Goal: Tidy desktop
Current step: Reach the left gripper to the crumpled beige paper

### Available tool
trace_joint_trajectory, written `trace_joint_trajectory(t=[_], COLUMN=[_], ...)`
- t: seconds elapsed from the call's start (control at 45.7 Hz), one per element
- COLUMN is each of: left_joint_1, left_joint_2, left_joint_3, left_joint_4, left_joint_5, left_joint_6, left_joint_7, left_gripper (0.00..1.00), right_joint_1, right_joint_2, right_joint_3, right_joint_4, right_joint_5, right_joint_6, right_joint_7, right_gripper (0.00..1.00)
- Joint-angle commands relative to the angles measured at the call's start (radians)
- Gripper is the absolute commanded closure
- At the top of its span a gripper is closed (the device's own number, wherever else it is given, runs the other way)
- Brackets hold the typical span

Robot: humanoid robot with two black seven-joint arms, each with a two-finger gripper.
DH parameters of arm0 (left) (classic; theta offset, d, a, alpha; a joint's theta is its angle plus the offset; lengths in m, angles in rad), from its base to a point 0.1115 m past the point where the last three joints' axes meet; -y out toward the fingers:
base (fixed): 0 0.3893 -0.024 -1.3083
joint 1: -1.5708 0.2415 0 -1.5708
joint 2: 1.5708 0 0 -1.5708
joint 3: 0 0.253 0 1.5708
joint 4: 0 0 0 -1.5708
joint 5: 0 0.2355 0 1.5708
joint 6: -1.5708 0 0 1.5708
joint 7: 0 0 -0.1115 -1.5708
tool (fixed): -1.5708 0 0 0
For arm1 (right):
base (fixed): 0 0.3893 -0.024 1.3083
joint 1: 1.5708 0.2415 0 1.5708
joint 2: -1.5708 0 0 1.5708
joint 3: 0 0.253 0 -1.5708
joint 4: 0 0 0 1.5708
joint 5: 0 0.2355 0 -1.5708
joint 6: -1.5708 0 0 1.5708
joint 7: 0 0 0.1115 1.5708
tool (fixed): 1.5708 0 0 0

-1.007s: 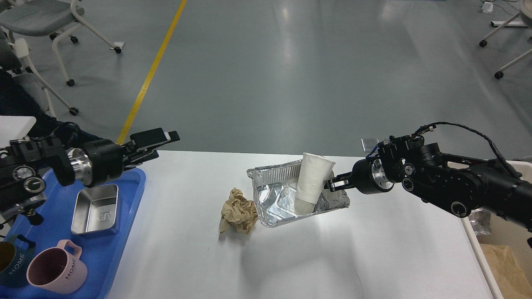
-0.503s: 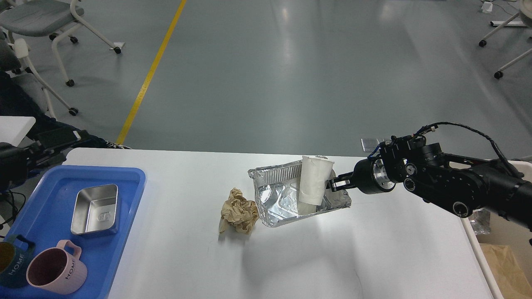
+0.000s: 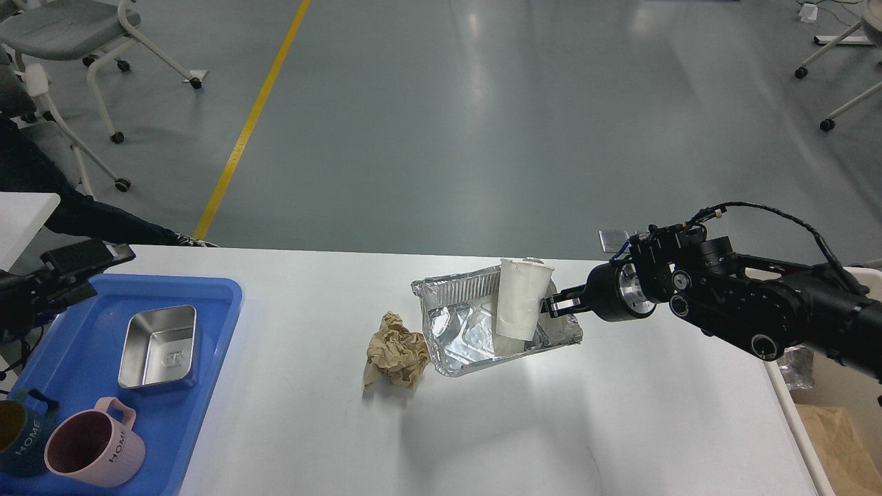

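Observation:
The white desktop fills the lower part of the head view. My right gripper comes in from the right and is shut on the edge of a crumpled foil tray. A white paper cup rests loose in the tray, which is held above the table's middle. A crumpled ball of brown paper lies on the desktop just left of the foil tray. My left gripper is at the far left edge, above the back corner of the blue tray. Its fingers look apart and empty.
A blue plastic tray at the front left holds a steel box, a pink mug and a dark mug. A beige bin stands beyond the table's right edge. Wheeled chairs stand on the floor behind.
My left arm has drawn back to the left, away from above the blue tray. My right gripper has stayed in place, and the cup in the foil tray it holds is now a little more upright.

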Motion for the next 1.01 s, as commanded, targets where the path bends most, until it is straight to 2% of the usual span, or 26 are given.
trace_joint_trajectory(t=[0.0, 0.306, 0.656, 0.985], left_joint_1=[0.017, 0.039, 0.071, 0.065], left_joint_2=[-0.084, -0.371, -0.63, -0.845], left_joint_3=[0.0, 0.005, 0.005, 0.097], left_joint_4=[0.012, 0.154, 0.282, 0.499], left_joint_5=[0.001, 0.014, 0.024, 0.024], left_joint_6=[0.012, 0.021, 0.032, 0.032], left_joint_7=[0.005, 0.02, 0.015, 0.009], left_gripper=[0.04, 0.04, 0.04, 0.04], right_joint_1=[0.001, 0.005, 0.005, 0.003], right_joint_2=[0.0, 0.0, -0.003, -0.009], right_joint_3=[0.0, 0.0, 0.002, 0.005], right_joint_4=[0.001, 0.002, 0.002, 0.007], right_joint_5=[0.0, 0.001, 0.001, 0.001], right_joint_6=[-0.001, 0.0, -0.001, -0.001], right_joint_7=[0.0, 0.0, 0.0, 0.0], right_gripper=[1.0, 1.0, 1.0, 1.0])
